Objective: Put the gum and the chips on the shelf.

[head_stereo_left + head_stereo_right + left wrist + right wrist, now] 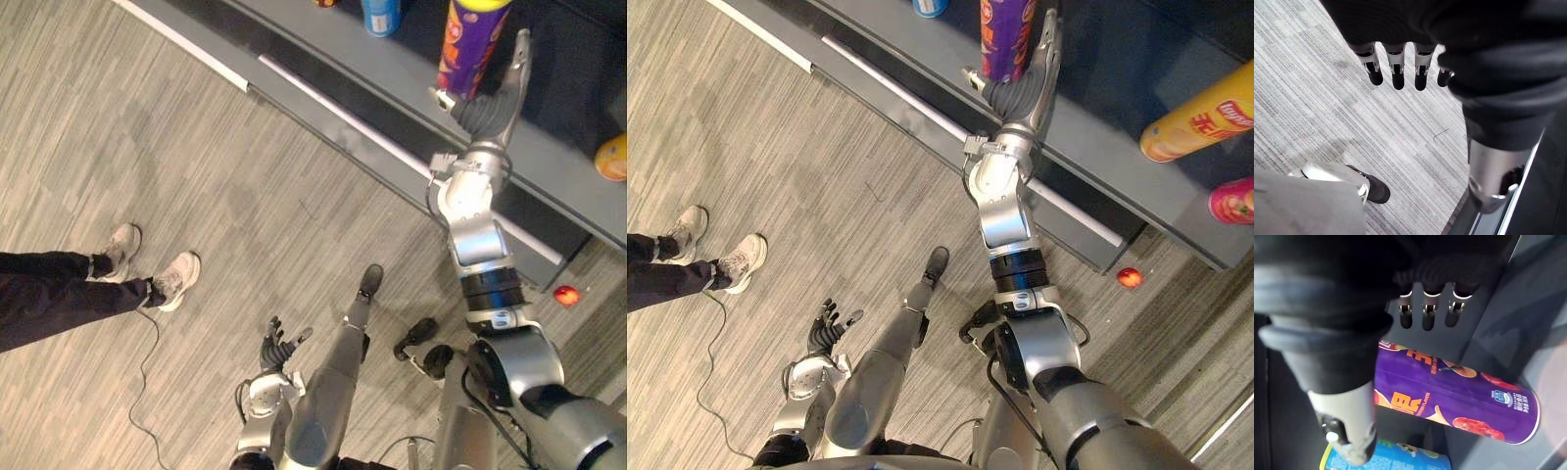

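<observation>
Grey striped carpet (245, 176), with a dark grey shelf (411, 76) running along it behind a pale edge strip. Right hand (498, 96) is up at the shelf — fingers (520, 59) straight, thumb (443, 97) splayed, so it's spread wide and gripping nothing. Purple chips can (468, 47) stands upright on the shelf in the gap between thumb and fingers; can't tell whether either touches it. Looks like the chips are placed. Blue chips can sits on the same shelf near the purple one. Left hand (277, 345) hangs low over the carpet, fingers relaxed, empty.

Risks: the can is tall and narrow on a small base. A sideways pull-out could let a finger or the thumb clip it and tip it — it might then knock the blue can or roll off the front edge. Backing straight away from the can looks like the safer exit.

Materials: the can is a smooth, glossy cylinder with a yellow lid, probably slippery. The blue can is round and glossy. The shelf is flat and matte. Further along the shelf is an orange can (1200, 122), and a small red ball (566, 295) lies on the carpet at the shelf foot. A person's shoes (162, 279) are close together.
</observation>
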Motion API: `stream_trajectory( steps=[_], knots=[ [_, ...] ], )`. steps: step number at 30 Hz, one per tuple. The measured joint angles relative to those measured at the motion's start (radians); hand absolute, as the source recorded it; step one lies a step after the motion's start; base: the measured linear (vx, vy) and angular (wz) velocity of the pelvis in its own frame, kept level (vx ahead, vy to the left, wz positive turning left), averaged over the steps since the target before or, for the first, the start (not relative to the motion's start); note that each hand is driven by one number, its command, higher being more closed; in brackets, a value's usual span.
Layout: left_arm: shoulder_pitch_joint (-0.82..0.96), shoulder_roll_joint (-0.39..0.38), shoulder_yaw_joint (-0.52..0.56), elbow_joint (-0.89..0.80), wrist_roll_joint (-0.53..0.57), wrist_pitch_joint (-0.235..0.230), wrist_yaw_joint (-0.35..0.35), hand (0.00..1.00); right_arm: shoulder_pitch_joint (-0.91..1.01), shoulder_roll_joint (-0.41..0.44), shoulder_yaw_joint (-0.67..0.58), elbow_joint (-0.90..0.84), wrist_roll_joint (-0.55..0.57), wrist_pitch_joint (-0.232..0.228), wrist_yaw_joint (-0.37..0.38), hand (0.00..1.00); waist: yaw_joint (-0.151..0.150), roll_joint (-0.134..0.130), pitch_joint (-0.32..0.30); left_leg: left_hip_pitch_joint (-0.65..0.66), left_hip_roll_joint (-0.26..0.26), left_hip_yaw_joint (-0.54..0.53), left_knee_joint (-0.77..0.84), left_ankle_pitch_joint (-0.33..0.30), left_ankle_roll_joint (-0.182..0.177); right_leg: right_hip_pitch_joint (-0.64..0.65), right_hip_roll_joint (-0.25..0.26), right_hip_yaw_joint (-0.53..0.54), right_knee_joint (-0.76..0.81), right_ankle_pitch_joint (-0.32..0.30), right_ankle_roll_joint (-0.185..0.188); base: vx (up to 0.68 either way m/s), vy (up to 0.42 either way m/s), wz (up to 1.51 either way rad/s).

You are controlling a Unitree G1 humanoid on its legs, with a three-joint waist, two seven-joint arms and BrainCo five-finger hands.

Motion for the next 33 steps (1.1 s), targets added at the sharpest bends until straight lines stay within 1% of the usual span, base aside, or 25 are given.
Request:
stream_trajectory(
  steps=[2,4,6,7,8,10,11,15,16,17,18,19,20,21,22,23,24,25,26,28,29,30,31,32,33],
  knots=[
    [-0.002,0.004,0.016,0.033,-0.001,0.000,0.001,0.00,0.014,0.025,0.020,0.024,0.001,-0.012,0.018,0.00,-0.013,-0.007,-0.004,0.012,0.008,0.011,0.035,-0.022,0.000,0.027,0.012,0.006,-0.010,0.004,0.003,-0.01,-0.006,-0.18],
    [-0.006,0.007,0.032,0.053,0.000,0.000,0.001,0.00,0.023,0.043,0.041,0.042,0.004,-0.013,0.025,0.00,-0.016,-0.017,-0.009,0.029,0.016,0.025,0.044,-0.031,0.002,0.043,0.022,0.017,-0.020,0.009,0.007,-0.02,0.001,-0.30],
    [-0.011,0.008,0.046,0.079,0.001,0.001,0.001,0.00,0.042,0.060,0.068,0.055,0.013,-0.017,0.037,0.00,-0.021,-0.019,-0.011,0.056,0.028,0.038,0.070,-0.052,0.005,0.082,0.037,0.029,-0.037,0.016,0.007,-0.02,0.012,-0.34],
    [-0.015,0.010,0.056,0.093,0.002,0.001,0.001,0.00,0.048,0.071,0.083,0.071,0.017,-0.017,0.040,0.00,-0.023,-0.028,-0.016,0.068,0.036,0.050,0.076,-0.059,0.005,0.096,0.045,0.034,-0.048,0.019,0.008,-0.02,0.019,-0.33],
    [-0.016,0.013,0.069,0.104,0.003,0.009,0.001,0.00,0.061,0.086,0.100,0.080,0.018,-0.018,0.049,0.00,-0.028,-0.042,-0.028,0.079,0.042,0.058,0.081,-0.066,0.005,0.105,0.054,0.044,-0.056,0.022,0.010,-0.01,0.018,-0.31],
    [-0.024,0.020,0.076,0.127,0.004,0.014,0.001,0.00,0.081,0.104,0.128,0.088,0.018,-0.020,0.064,0.00,-0.043,-0.054,-0.036,0.099,0.053,0.064,0.093,-0.078,0.006,0.135,0.070,0.049,-0.079,0.029,0.012,0.01,0.021,-0.27],
    [-0.026,0.026,0.077,0.133,0.008,0.019,0.001,0.00,0.097,0.117,0.136,0.094,0.018,-0.022,0.070,0.00,-0.044,-0.061,-0.042,0.114,0.062,0.079,0.096,-0.085,0.007,0.150,0.077,0.057,-0.089,0.032,0.018,0.01,0.029,-0.30],
    [-0.032,0.024,0.074,0.156,0.022,0.021,-0.001,0.00,0.159,0.128,0.183,0.110,0.018,-0.023,0.085,0.00,-0.051,-0.071,-0.049,0.166,0.077,0.098,0.102,-0.105,0.011,0.210,0.097,0.074,-0.126,0.046,0.023,0.02,0.035,-0.23],
    [-0.031,0.026,0.074,0.164,0.029,0.025,-0.001,0.00,0.185,0.144,0.200,0.109,0.018,-0.024,0.095,0.00,-0.059,-0.078,-0.055,0.183,0.082,0.105,0.102,-0.110,0.012,0.228,0.103,0.078,-0.140,0.053,0.022,0.06,0.028,-0.17],
    [-0.030,0.027,0.080,0.173,0.049,0.039,-0.003,0.00,0.224,0.163,0.229,0.106,0.018,-0.032,0.108,0.00,-0.075,-0.085,-0.060,0.209,0.086,0.107,0.101,-0.118,0.014,0.259,0.110,0.079,-0.159,0.059,0.024,0.06,0.024,-0.18],
    [-0.030,0.028,0.081,0.182,0.055,0.040,-0.005,0.00,0.248,0.166,0.246,0.103,0.018,-0.037,0.117,0.00,-0.078,-0.089,-0.066,0.219,0.090,0.110,0.102,-0.123,0.014,0.272,0.117,0.082,-0.171,0.062,0.022,0.05,0.011,-0.13],
    [-0.030,0.032,0.084,0.201,0.063,0.041,-0.010,0.00,0.285,0.175,0.267,0.102,0.019,-0.045,0.133,0.00,-0.087,-0.094,-0.083,0.230,0.095,0.113,0.100,-0.128,0.014,0.289,0.124,0.083,-0.189,0.065,0.027,0.07,0.010,-0.21],
    [-0.026,0.037,0.101,0.225,0.075,0.045,-0.017,0.00,0.332,0.195,0.295,0.102,0.021,-0.050,0.162,0.00,-0.096,-0.106,-0.106,0.249,0.106,0.124,0.093,-0.135,0.013,0.310,0.140,0.093,-0.220,0.072,0.038,0.08,0.012,-0.30],
    [-0.024,0.037,0.115,0.234,0.089,0.049,-0.019,0.00,0.352,0.203,0.313,0.101,0.024,-0.053,0.175,0.00,-0.096,-0.115,-0.121,0.258,0.114,0.138,0.084,-0.136,0.014,0.314,0.148,0.105,-0.235,0.078,0.038,0.12,0.017,-0.55],
    [-0.024,0.040,0.130,0.255,0.107,0.058,-0.020,0.00,0.387,0.208,0.357,0.095,0.026,-0.058,0.197,0.00,-0.096,-0.127,-0.145,0.283,0.128,0.162,0.064,-0.137,0.014,0.331,0.158,0.115,-0.267,0.088,0.038,0.09,0.013,-0.56],
    [-0.025,0.040,0.139,0.270,0.121,0.063,-0.020,0.00,0.407,0.209,0.374,0.086,0.027,-0.064,0.214,0.00,-0.097,-0.129,-0.155,0.294,0.136,0.173,0.055,-0.138,0.013,0.341,0.164,0.118,-0.285,0.097,0.042,0.12,0.020,-0.71],
    [-0.024,0.041,0.156,0.294,0.144,0.069,-0.021,0.00,0.446,0.210,0.406,0.065,0.033,-0.078,0.250,0.00,-0.098,-0.135,-0.172,0.325,0.148,0.197,0.031,-0.138,0.013,0.365,0.181,0.136,-0.326,0.119,0.038,0.10,0.018,-0.56],
    [-0.026,0.044,0.168,0.317,0.162,0.077,-0.020,0.00,0.472,0.208,0.430,0.059,0.036,-0.093,0.267,0.00,-0.109,-0.138,-0.187,0.345,0.155,0.210,0.016,-0.138,0.013,0.382,0.194,0.148,-0.357,0.136,0.034,0.12,0.025,-0.64],
    [-0.028,0.048,0.208,0.359,0.190,0.086,-0.020,0.00,0.503,0.186,0.476,0.057,0.045,-0.108,0.311,0.00,-0.130,-0.139,-0.215,0.373,0.162,0.220,-0.007,-0.138,0.013,0.413,0.213,0.168,-0.410,0.173,0.021,0.13,0.035,-0.47],
    [-0.030,0.045,0.245,0.394,0.215,0.095,-0.020,0.00,0.550,0.166,0.494,0.039,0.058,-0.128,0.353,0.00,-0.144,-0.139,-0.235,0.401,0.168,0.236,-0.027,-0.139,0.012,0.443,0.228,0.192,-0.455,0.199,0.024,0.11,0.049,-0.39],
    [-0.030,0.047,0.271,0.409,0.219,0.100,-0.020,0.00,0.592,0.147,0.502,0.021,0.071,-0.142,0.387,0.00,-0.154,-0.142,-0.247,0.425,0.171,0.253,-0.045,-0.139,0.012,0.461,0.237,0.216,-0.482,0.216,0.026,0.07,0.044,-0.37],
    [-0.029,0.047,0.279,0.418,0.219,0.104,-0.020,0.00,0.615,0.133,0.512,0.015,0.076,-0.148,0.400,0.00,-0.157,-0.143,-0.255,0.437,0.172,0.263,-0.053,-0.139,0.012,0.468,0.240,0.227,-0.493,0.224,0.027,0.09,0.051,-0.57],
    [-0.029,0.048,0.295,0.434,0.220,0.108,-0.020,0.00,0.670,0.105,0.520,0.002,0.078,-0.160,0.434,0.00,-0.157,-0.145,-0.264,0.467,0.173,0.282,-0.075,-0.139,0.012,0.489,0.245,0.251,-0.516,0.237,0.034,0.08,0.049,-0.54],
    [-0.024,0.048,0.305,0.444,0.236,0.108,-0.022,0.00,0.735,0.077,0.522,-0.011,0.102,-0.174,0.472,0.00,-0.163,-0.146,-0.273,0.494,0.170,0.294,-0.093,-0.139,0.013,0.508,0.245,0.272,-0.533,0.246,0.034,0.07,0.054,-0.49],
    [-0.019,0.048,0.308,0.445,0.246,0.108,-0.023,0.00,0.766,0.066,0.523,-0.011,0.115,-0.177,0.493,0.00,-0.170,-0.146,-0.280,0.506,0.168,0.300,-0.101,-0.140,0.014,0.517,0.245,0.278,-0.542,0.250,0.036,0.04,0.059,-0.32]
  ],
)
